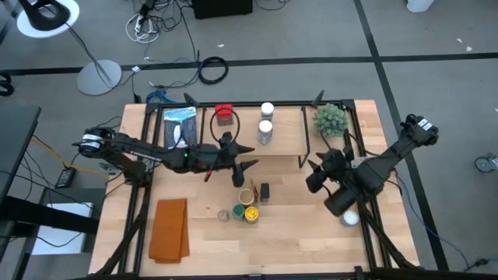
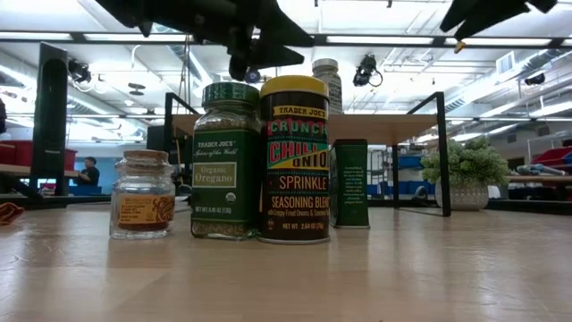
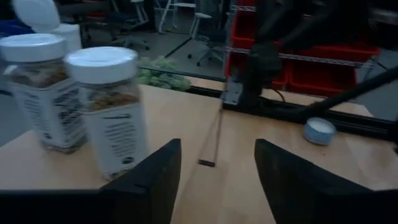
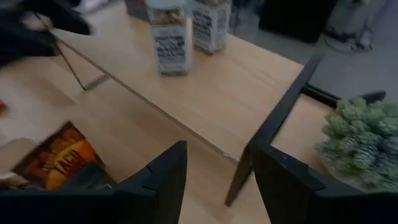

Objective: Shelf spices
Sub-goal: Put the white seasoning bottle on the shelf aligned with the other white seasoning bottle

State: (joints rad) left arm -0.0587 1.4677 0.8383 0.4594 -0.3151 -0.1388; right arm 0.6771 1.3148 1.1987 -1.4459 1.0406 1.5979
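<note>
My left claw [image 1: 243, 169] hangs part-open and empty; the loose jars [image 1: 247, 204] on the surface lie toward six o'clock, nearer me than my right claw [image 1: 317, 176], also part-open and empty.

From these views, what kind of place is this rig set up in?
Most likely a robotics lab or open workshop, not a kitchen. Cables lie loose on the grey floor, the low view shows an industrial ceiling with strip lights, and red storage bins on racks stand behind the table.
</note>
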